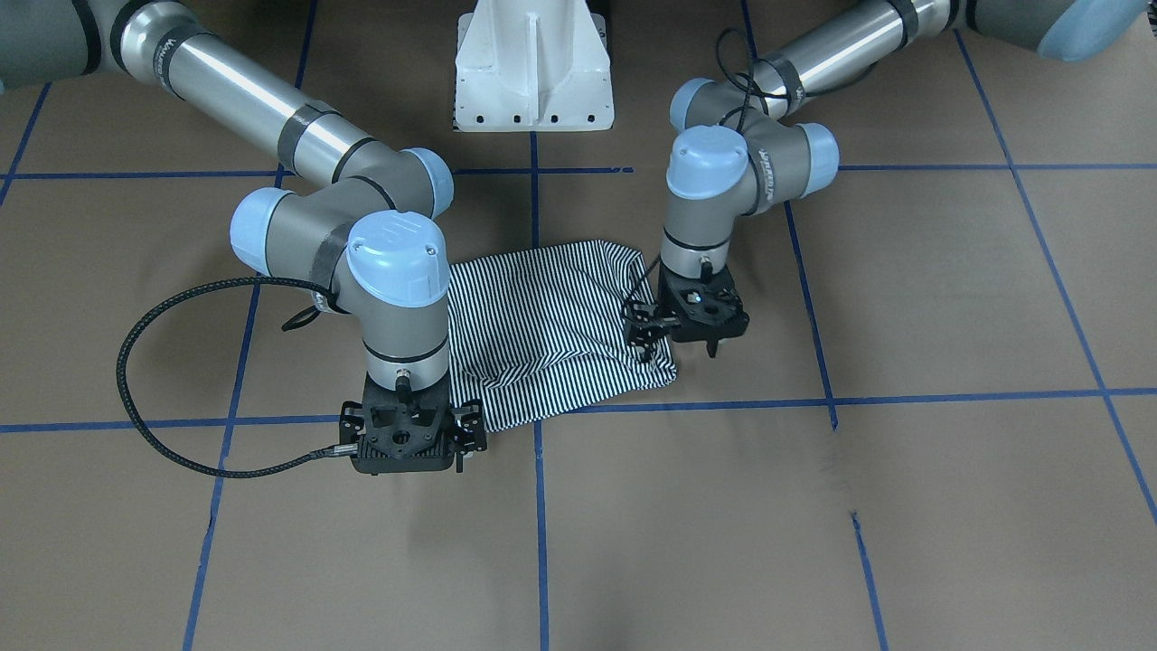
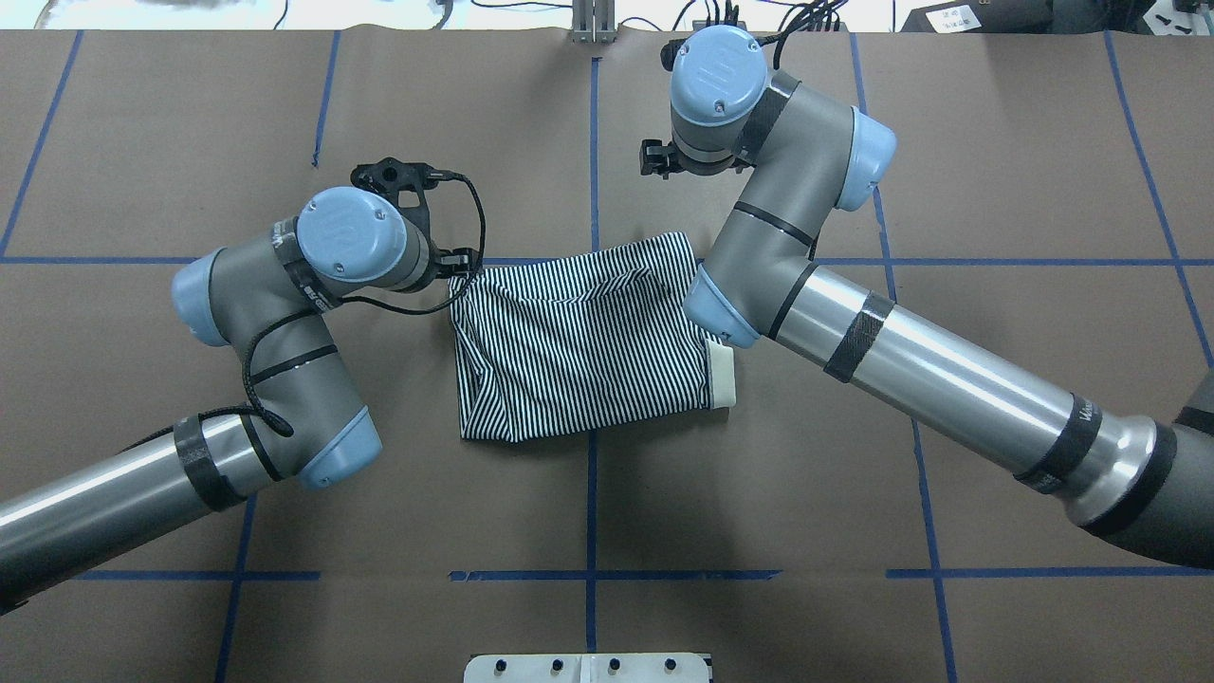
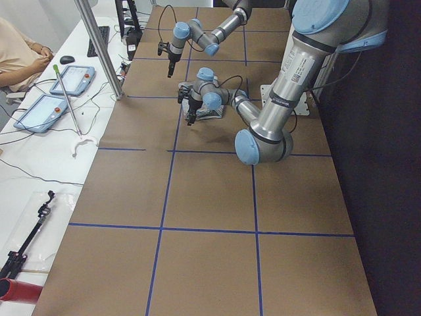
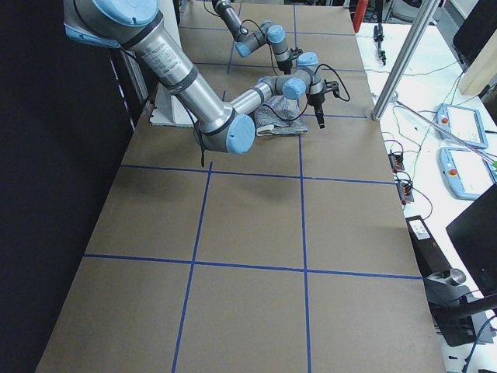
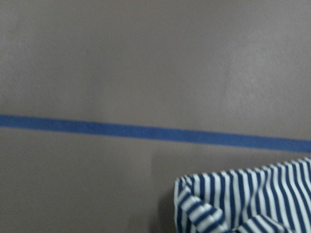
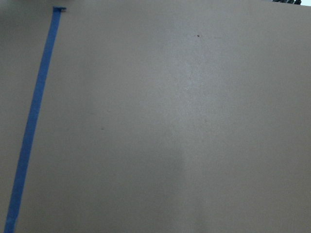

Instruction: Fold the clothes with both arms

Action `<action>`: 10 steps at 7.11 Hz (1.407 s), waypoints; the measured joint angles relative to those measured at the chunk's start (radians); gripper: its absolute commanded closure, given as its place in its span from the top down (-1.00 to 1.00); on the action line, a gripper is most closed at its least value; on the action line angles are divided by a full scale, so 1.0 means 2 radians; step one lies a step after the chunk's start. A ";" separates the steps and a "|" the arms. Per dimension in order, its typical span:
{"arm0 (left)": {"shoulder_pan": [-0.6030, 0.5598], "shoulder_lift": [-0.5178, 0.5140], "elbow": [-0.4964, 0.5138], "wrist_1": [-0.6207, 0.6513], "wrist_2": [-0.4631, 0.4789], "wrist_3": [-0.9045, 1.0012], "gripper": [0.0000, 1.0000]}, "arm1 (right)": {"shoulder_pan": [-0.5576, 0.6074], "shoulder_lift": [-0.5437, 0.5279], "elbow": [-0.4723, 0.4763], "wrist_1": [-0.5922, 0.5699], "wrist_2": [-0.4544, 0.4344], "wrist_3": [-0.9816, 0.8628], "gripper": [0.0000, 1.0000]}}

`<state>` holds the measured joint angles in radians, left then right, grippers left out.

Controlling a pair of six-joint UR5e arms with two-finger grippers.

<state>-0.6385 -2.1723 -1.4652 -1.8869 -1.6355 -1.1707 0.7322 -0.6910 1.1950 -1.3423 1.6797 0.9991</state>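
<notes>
Brown counter (image 1: 904, 506) holds a likely limp, light polo shirt (image 2: 579, 351), best pinched at corners; left claw (image 1: 678, 348) and right claw (image 1: 411, 457) spread: yes, both

Out of my sight
The right arm (image 2: 759, 275) covers the right edge of the shirt (image 2: 569, 351) (overhead).

Your table (image 2: 996, 190) is covered in a brown sheet marked with a grid of blue tape lines (image 2: 592, 142). A folded striped shirt (image 2: 579, 351) lies flat near its middle, across one line. A white base (image 1: 533, 72) stands at the robot's edge.
</notes>
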 measured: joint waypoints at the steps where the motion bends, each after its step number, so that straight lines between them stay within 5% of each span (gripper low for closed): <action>1: -0.009 -0.002 0.003 0.000 -0.005 0.011 1.00 | 0.000 0.000 0.000 0.000 0.000 0.000 1.00; 5: 0.018 0.021 -0.077 0.007 -0.044 -0.009 1.00 | -0.001 -0.002 0.002 0.001 0.000 0.001 1.00; 10: 0.085 0.044 -0.100 0.009 -0.028 -0.029 1.00 | -0.001 -0.005 0.004 0.001 0.000 0.001 1.00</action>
<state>-0.4683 -2.0846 -1.6649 -1.8683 -1.6909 -1.2292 0.7302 -0.7017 1.2031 -1.3393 1.6797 1.0001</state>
